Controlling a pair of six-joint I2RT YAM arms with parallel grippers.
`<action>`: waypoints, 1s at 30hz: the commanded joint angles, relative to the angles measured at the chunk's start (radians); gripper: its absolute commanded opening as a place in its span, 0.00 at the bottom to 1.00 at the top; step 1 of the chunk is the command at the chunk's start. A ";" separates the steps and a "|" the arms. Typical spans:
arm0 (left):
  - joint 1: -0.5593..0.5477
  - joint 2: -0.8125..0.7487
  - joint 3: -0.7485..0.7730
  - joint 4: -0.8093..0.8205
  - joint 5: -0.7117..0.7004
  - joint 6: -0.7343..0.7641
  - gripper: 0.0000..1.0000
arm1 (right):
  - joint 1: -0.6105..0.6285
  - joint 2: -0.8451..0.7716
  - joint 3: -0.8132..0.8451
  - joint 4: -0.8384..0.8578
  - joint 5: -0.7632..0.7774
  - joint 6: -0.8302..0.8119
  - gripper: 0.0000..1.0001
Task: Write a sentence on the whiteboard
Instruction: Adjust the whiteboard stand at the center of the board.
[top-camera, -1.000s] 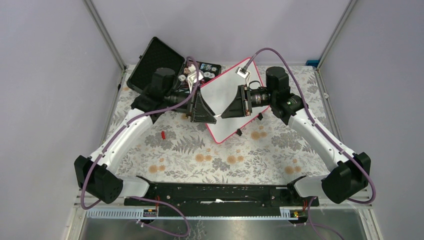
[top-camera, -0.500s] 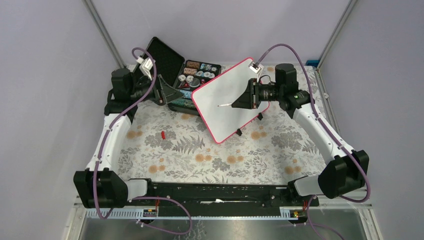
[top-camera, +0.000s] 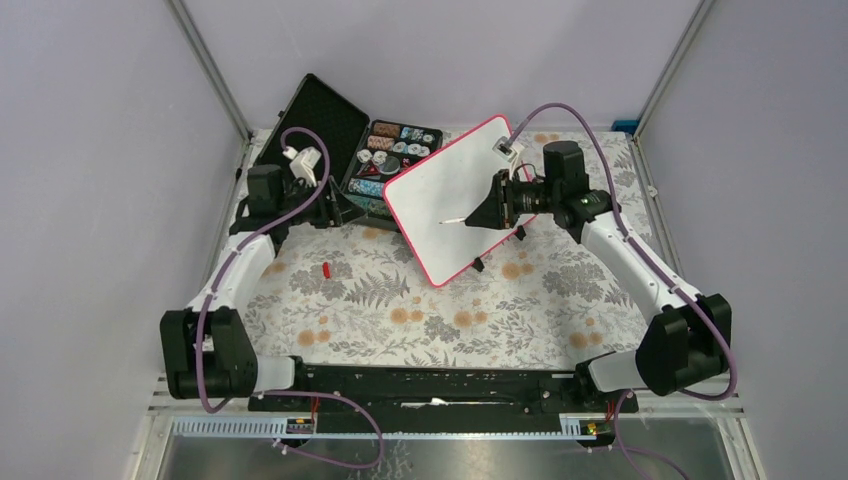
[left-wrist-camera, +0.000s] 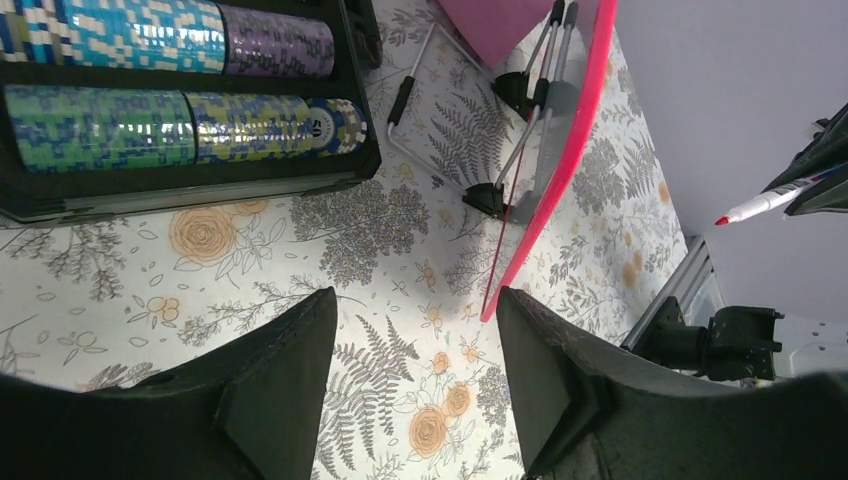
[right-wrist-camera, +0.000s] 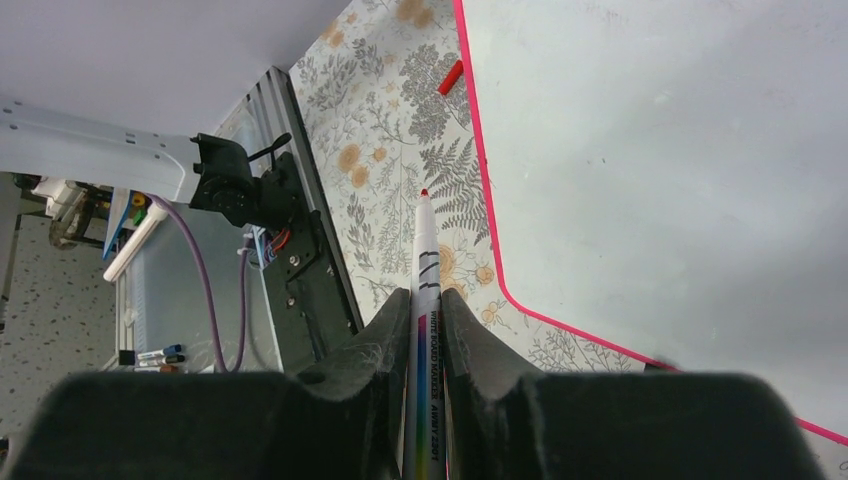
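The whiteboard (top-camera: 440, 185), white with a pink-red rim, stands tilted on its black feet mid-table. Its face (right-wrist-camera: 660, 150) shows no red strokes of the sentence that I can see. My right gripper (top-camera: 480, 215) is shut on a white marker (right-wrist-camera: 426, 260) whose uncapped red tip (top-camera: 441, 221) points left in front of the board's face; I cannot tell if it touches. My left gripper (top-camera: 338, 207) is open and empty, left of the board beside the case. In its wrist view (left-wrist-camera: 415, 300) the board's rim (left-wrist-camera: 560, 170) and back stand are seen edge-on.
An open black foam-lined case (top-camera: 330, 125) with rows of poker chips (left-wrist-camera: 180, 40) sits at the back left, beside the board's left corner. A small red marker cap (top-camera: 326, 269) lies on the floral cloth left of the board, also in the right wrist view (right-wrist-camera: 451, 76).
A second ago both grippers met over the board. The left arm has since pulled away left to the case, open. The right gripper keeps the marker and has shifted slightly right.
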 joint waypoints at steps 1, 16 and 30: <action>-0.032 0.037 0.011 0.085 0.013 0.057 0.63 | 0.010 0.024 -0.009 0.039 -0.021 -0.044 0.00; -0.117 0.130 0.040 0.120 0.014 0.050 0.55 | 0.010 0.045 0.023 0.022 -0.025 -0.073 0.00; -0.241 0.146 -0.023 0.320 0.015 -0.052 0.55 | -0.052 0.033 0.072 -0.014 -0.058 -0.057 0.00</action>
